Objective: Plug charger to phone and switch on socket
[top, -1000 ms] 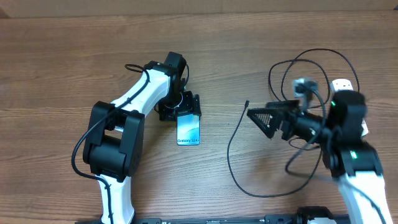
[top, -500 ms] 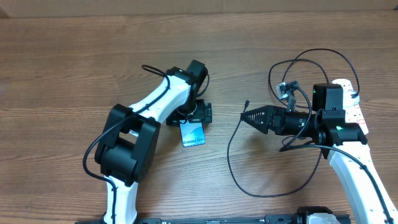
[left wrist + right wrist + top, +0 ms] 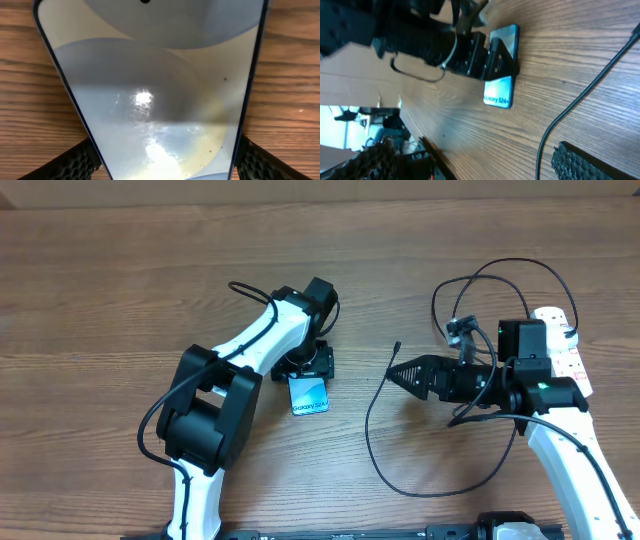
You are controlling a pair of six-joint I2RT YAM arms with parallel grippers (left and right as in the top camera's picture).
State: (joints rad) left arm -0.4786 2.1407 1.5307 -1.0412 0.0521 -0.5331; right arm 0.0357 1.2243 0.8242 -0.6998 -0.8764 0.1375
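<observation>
The phone (image 3: pixel 310 396), blue-teal screen with "Galaxy S24" text at its near end, lies on the wooden table. My left gripper (image 3: pixel 306 366) is shut on its far half, a finger against each long side. The screen fills the left wrist view (image 3: pixel 150 90) and also shows in the right wrist view (image 3: pixel 498 92). The charger (image 3: pixel 368 420) is a thin black cable looping on the table, its plug tip (image 3: pixel 397 345) pointing away. My right gripper (image 3: pixel 398 370) is open and empty, well above the table and the cable. The cable (image 3: pixel 580 95) runs below its fingers (image 3: pixel 480 165). The socket (image 3: pixel 574 362) is partly hidden by my right arm.
The cable's loops (image 3: pixel 500 272) lie over the table at the back right, around the right arm. Bare wood separates the phone from the cable tip. The table's front edge (image 3: pixel 350 530) has a dark rail.
My left gripper carried the phone a little to the right and turned it slightly. My right gripper turned on its side and reached left toward the cable tip.
</observation>
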